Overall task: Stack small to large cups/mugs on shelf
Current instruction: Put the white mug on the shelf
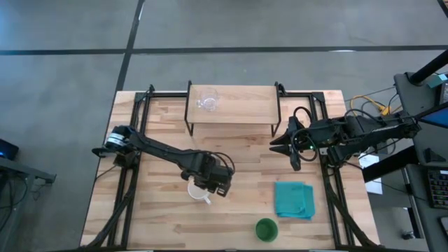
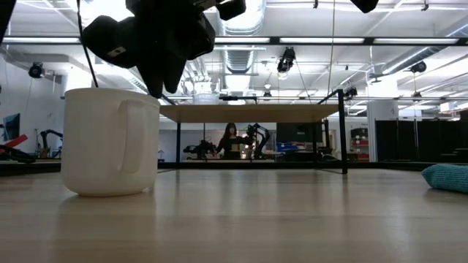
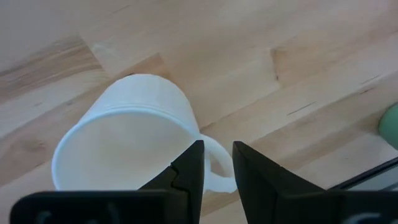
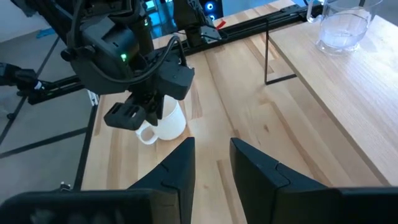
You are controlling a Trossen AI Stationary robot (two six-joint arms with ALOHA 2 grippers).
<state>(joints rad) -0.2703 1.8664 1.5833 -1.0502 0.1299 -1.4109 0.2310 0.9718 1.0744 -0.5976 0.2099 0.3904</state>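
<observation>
Items on the tabletop (image 1: 161,119), as we count them:

White mug (image 1: 199,191): upright on the table's near-centre, toward the left side, handle (image 3: 214,168) turned to the near side. We also see it in the low view (image 2: 110,142) and from the right wrist (image 4: 166,121).

Left gripper (image 1: 204,183): directly above the mug. From its wrist we see the two fingers (image 3: 186,180) slightly parted, straddling the handle's upper part near the rim; we cannot tell whether they touch it. Nothing is lifted.

Glass cup (image 1: 208,99): clear, upright on the shelf (image 1: 245,106), left of its middle. We note it again from the right wrist (image 4: 341,28).

Shelf: light-wood board on black legs, at the table's far middle.

Green cup (image 1: 266,229): upright near the front edge, right of centre, well apart from the mug.

Teal cloth (image 1: 294,199): folded, just beyond the green cup, on the right.

Right gripper (image 1: 285,143): waiting beside the shelf's right end, fingers (image 4: 180,165) a little apart, holding nothing.
</observation>
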